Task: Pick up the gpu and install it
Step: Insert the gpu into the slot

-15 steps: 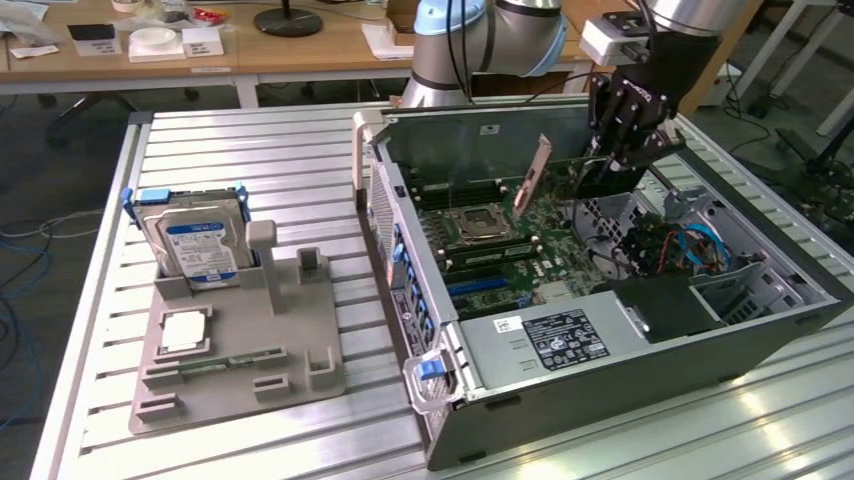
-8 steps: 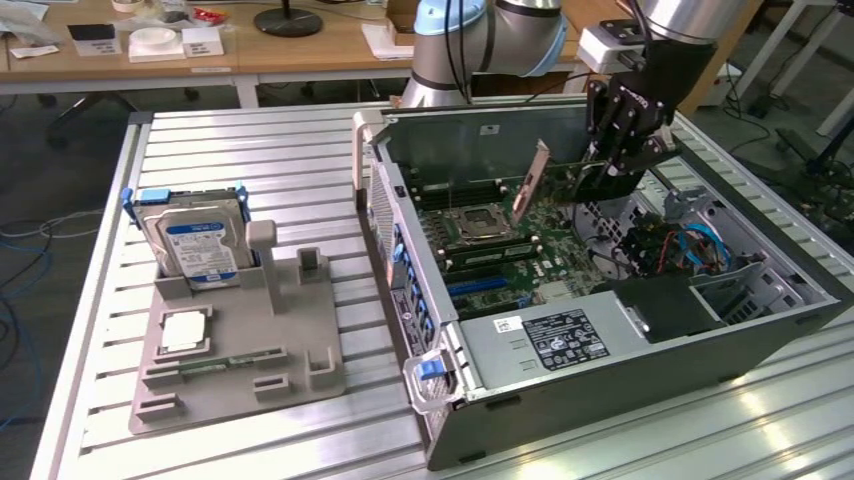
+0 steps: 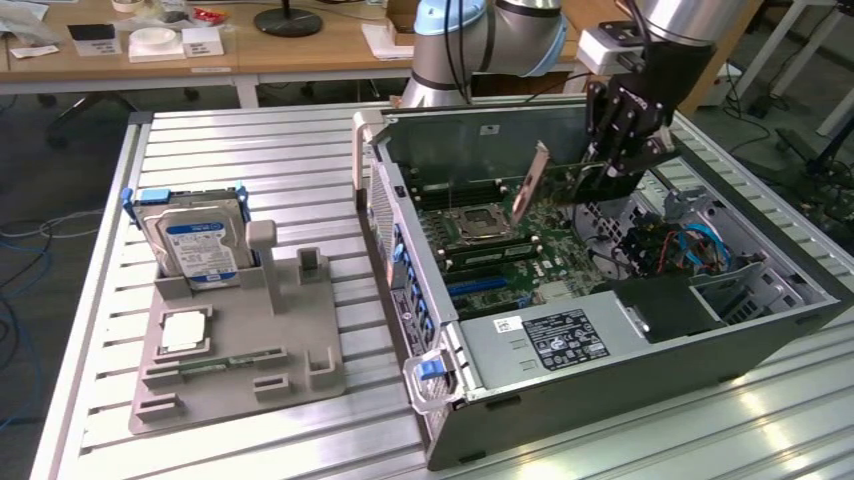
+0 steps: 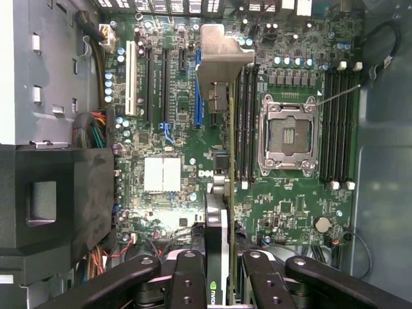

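One arm: the Universal Robots arm reaches down from the far side into the open case, and the black gripper (image 3: 603, 178) hangs over the board!
Fingers: clamped on the gpu. In the wrist view the black fingers (image 4: 188, 273) squeeze the card's edge from both sides.
Gpu: the thin flat circuit card with a silver metal bracket (image 3: 550, 180) is up in the air, inside the case and above the motherboard. It stands on edge and tilts a little.
Bracket end: the silver bracket points to the exterior view's left end of the case. In the wrist view the gpu (image 4: 217, 96) runs edge-on away from the gripper (image 4: 222, 265).
Below the card: a green motherboard (image 3: 523, 255) with a square, empty silver processor socket (image 4: 288, 132) and long black expansion slots (image 4: 154, 84).
Case: a dark grey metal tower computer case (image 3: 601, 395) lies on its side with its side panel off, on the exterior view's right.
Table: a ribbed aluminium table (image 3: 267, 150) carries everything.
Exterior view's left: a grey plastic parts tray (image 3: 240, 385) holds a silver hard drive with a blue-white label (image 3: 194, 245), upright in a blue frame, well apart from the case.
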Robot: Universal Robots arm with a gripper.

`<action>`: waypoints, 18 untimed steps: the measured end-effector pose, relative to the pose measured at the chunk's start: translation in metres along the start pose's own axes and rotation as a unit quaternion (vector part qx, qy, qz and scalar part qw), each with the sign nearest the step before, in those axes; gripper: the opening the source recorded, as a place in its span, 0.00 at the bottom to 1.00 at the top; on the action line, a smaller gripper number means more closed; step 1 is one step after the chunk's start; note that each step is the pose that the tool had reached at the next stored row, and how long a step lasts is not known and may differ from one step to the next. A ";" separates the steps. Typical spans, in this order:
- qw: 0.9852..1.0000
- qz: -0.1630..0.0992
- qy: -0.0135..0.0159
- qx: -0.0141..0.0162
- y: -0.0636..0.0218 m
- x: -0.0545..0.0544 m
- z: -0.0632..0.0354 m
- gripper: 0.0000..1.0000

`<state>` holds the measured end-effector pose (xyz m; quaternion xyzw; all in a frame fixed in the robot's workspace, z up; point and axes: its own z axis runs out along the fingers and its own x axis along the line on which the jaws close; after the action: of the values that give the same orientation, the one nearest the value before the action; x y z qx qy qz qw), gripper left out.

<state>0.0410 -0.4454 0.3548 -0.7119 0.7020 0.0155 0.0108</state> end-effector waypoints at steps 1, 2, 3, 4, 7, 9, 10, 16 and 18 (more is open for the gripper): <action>1.000 0.000 0.000 0.000 0.0000 0.000 0.0015 0.27; 1.000 0.000 0.000 0.000 0.0000 0.000 0.0034 0.27; 1.000 0.000 0.000 0.000 0.0000 0.000 0.0051 0.27; 1.000 0.000 0.000 0.000 0.0000 0.000 0.0064 0.27; 1.000 0.000 0.000 0.000 0.0000 0.000 0.0083 0.27; 1.000 0.000 0.000 0.000 0.0000 0.000 0.0094 0.27; 1.000 0.000 0.000 0.000 -0.0001 0.000 0.0101 0.27; 1.000 0.000 0.000 0.000 0.0000 0.000 0.0108 0.27; 1.000 0.000 0.000 0.000 -0.0001 0.000 0.0128 0.27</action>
<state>0.0410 -0.4454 0.3419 -0.7119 0.7021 0.0155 0.0107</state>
